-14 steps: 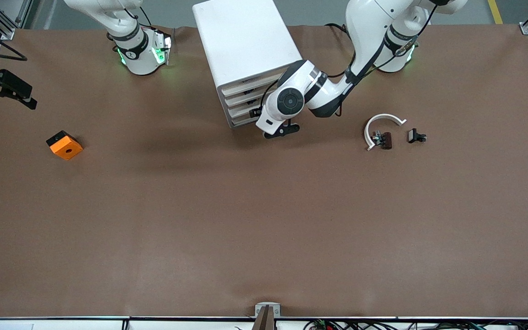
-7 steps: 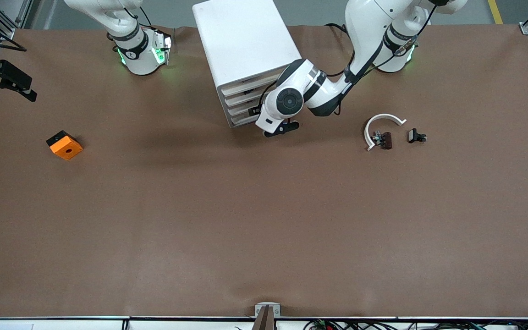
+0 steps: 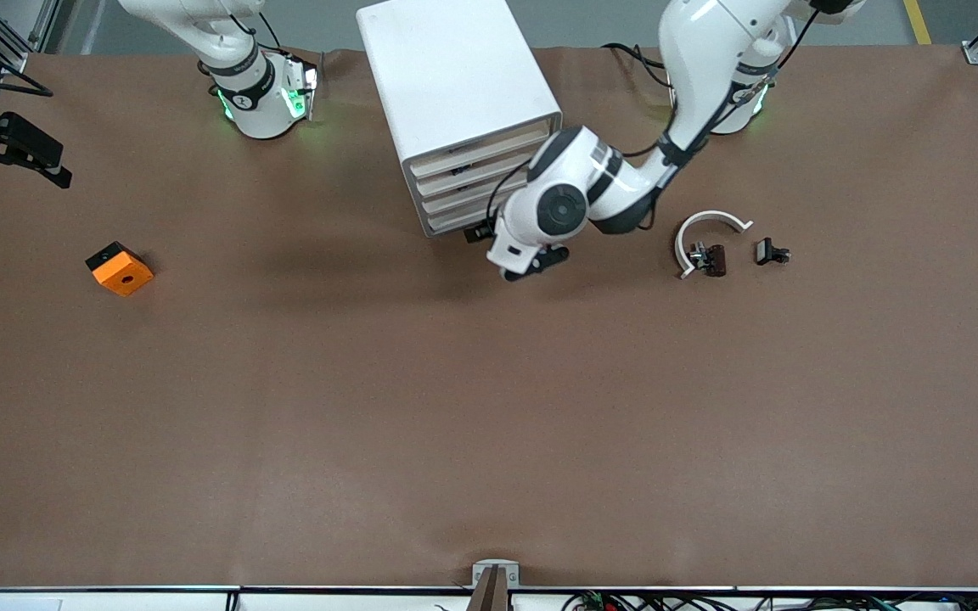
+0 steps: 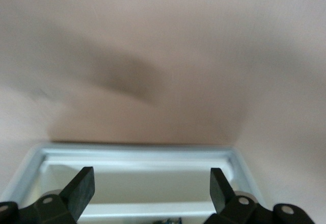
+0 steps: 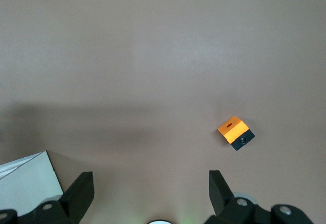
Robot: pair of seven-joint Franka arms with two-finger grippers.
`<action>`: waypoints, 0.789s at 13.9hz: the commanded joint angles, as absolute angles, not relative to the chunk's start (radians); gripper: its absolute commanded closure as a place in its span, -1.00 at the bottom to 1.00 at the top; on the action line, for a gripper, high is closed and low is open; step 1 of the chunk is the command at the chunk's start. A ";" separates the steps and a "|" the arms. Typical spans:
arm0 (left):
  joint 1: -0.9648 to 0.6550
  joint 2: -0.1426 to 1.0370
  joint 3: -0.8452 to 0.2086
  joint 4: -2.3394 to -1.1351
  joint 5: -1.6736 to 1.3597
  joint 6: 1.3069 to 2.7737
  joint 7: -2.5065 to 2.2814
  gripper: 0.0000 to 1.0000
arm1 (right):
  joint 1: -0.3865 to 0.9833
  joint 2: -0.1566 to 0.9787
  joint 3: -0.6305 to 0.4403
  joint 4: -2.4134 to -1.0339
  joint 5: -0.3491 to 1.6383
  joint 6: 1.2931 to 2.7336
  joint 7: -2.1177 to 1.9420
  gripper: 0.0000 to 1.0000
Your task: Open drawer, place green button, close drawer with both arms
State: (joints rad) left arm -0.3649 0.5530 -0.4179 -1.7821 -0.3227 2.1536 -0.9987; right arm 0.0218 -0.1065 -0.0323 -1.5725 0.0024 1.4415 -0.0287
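The white cabinet (image 3: pixel 455 76) stands near the robots' bases, with four cream drawer fronts (image 3: pixel 455 182). My left gripper (image 3: pixel 482 231) is at the lowest fronts, and the arm's wrist hides that spot. In the left wrist view the left gripper (image 4: pixel 151 178) is open and empty in front of the white cabinet's shut drawers. A small dark blue-green bit (image 4: pixel 179 219) shows on the cabinet front at the view's edge; I cannot tell if it is the button. My right gripper (image 3: pixel 59 176) waits high over the right arm's end of the table, open and empty (image 5: pixel 151 179).
An orange block with a hole (image 3: pixel 120 268) lies toward the right arm's end and also shows in the right wrist view (image 5: pixel 234 130). A white curved strip (image 3: pixel 710 222) with small black parts (image 3: pixel 771 252) lies toward the left arm's end.
My left hand has moved out from the cabinet front, toward the front camera. The right gripper shifted slightly, then stayed still.
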 commanded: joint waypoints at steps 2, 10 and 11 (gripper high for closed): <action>-0.229 0.549 -0.399 -1.613 -0.152 1.996 -1.003 -1.00 | 0.006 -0.091 -0.020 -1.569 0.003 1.385 -0.026 -1.00; 0.032 0.419 -0.399 -1.537 0.084 1.968 -0.867 -1.00 | 0.006 -0.084 -0.020 -1.572 0.011 1.374 -0.023 -1.00; 0.063 0.387 -0.399 -1.536 0.086 1.907 -0.811 -1.00 | 0.006 -0.084 -0.020 -1.572 0.011 1.373 -0.023 -1.00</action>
State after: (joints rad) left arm 0.0104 0.4625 -0.3950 -1.5240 0.0667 1.9891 -0.8945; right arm 0.0216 -0.0840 -0.0313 -1.5753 0.0037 1.3843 -0.0287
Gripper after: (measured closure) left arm 0.000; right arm 0.000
